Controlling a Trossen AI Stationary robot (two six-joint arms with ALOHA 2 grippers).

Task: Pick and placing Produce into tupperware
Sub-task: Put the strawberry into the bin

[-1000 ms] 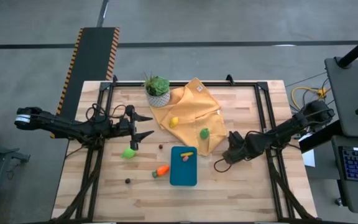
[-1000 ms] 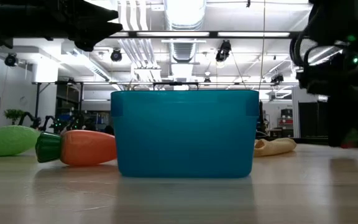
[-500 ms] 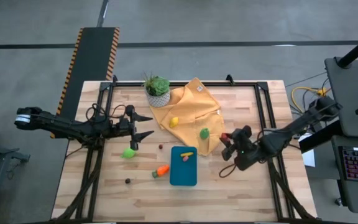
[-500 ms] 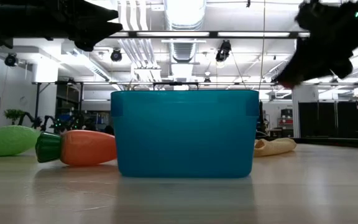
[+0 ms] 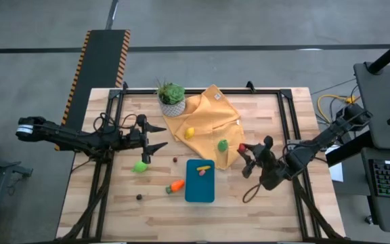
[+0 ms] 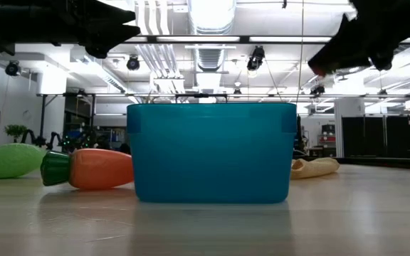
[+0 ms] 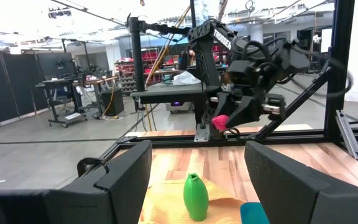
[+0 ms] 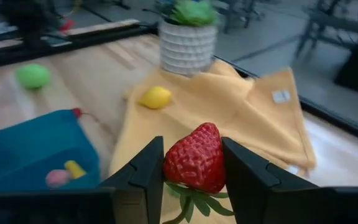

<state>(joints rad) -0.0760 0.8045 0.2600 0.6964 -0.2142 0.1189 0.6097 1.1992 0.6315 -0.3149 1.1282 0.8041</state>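
Your left gripper (image 5: 160, 136) hangs open, jaws wide, left of the tupperware (image 5: 200, 181). The teal, rounded-corner tupperware sits below the yellow cloth (image 5: 208, 122). The high and right wrist views show a pink and a yellow piece inside it. Right of the tupperware, your right gripper (image 8: 193, 163) pinches a red strawberry (image 8: 193, 157), lifted.

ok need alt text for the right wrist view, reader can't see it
A red toy strawberry is clamped between the right gripper's two dark fingers, above a mustard-yellow cloth. Beyond lie a yellow lemon, a potted plant and a teal tupperware holding two small pieces.
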